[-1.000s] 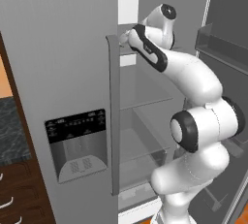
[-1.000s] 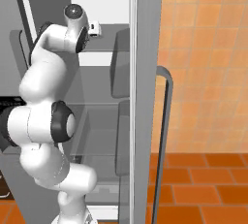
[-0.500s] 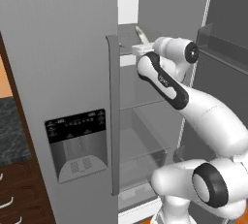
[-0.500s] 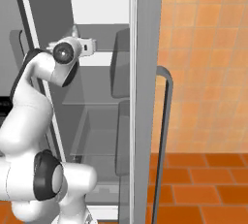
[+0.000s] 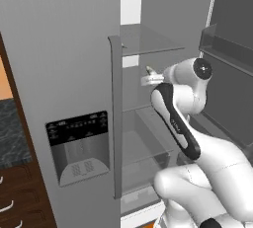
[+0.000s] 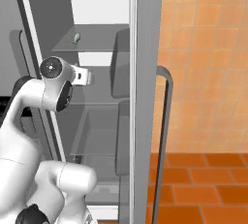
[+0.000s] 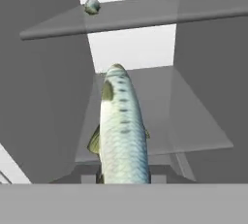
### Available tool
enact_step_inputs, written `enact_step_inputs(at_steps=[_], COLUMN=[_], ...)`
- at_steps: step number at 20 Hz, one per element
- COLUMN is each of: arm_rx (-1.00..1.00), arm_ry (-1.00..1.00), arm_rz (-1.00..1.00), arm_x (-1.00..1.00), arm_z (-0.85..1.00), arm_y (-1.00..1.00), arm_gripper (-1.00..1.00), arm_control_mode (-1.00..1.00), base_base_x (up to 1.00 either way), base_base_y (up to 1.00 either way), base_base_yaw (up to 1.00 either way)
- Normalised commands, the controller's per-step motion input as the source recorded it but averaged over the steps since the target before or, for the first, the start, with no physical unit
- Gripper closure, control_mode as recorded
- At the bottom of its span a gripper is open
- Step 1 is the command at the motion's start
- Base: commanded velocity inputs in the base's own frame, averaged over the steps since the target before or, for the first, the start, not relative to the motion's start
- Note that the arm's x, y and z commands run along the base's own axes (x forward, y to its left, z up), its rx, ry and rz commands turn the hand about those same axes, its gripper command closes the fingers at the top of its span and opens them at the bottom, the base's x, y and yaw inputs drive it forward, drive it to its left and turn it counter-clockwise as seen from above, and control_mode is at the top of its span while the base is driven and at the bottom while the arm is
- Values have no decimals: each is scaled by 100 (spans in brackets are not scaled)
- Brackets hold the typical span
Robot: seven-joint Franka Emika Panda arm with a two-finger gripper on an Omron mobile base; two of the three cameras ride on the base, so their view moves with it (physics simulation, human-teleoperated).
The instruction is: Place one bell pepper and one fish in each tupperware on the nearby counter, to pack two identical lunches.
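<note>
Inside the open grey fridge [image 5: 74, 49], above its middle clear glass shelf [image 7: 193, 116], the white arm's two-finger gripper [image 5: 148, 74] hangs with a slim, silvery grey-green scaled fish [image 7: 121, 131] pinched between its dark tips; the jaws are drawn in narrow and closed on the fish's body. From the hand camera the fish points straight away along the gripper, its head toward the fridge's pale back wall. Higher in the fridge, on the upper glass shelf [image 6: 97, 41], a second small grey-green fish [image 6: 76, 38] lies toward that shelf's left side (from the hand it is just a little rounded blob [image 7: 92, 6]). Left of the fridge, past its closed door with the dark dispenser panel [image 5: 79, 145], a strip of dark speckled stone counter [image 5: 10, 133] sits over brown wooden drawers [image 5: 17, 197] with curved white handles.
</note>
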Motion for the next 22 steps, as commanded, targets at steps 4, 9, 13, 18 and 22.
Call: enact_step_inputs(at_steps=[4,9,13,18,22], arm_rx=[-2,0,0,0,0], arm_ry=[89,0,0,0,0], arm_rz=[-1,0,0,0,0], arm_x=[-98,0,0,0,0], arm_z=[-99,0,0,0,0], arm_y=[-6,0,0,0,0], arm_gripper=[100,100,100,100,100], arm_control_mode=[-100,100,100,100,100], base_base_x=[0,-100,-84,-3,21], base_base_y=[0,5,91,100,100], base_base_yaw=[0,3,35,33,24])
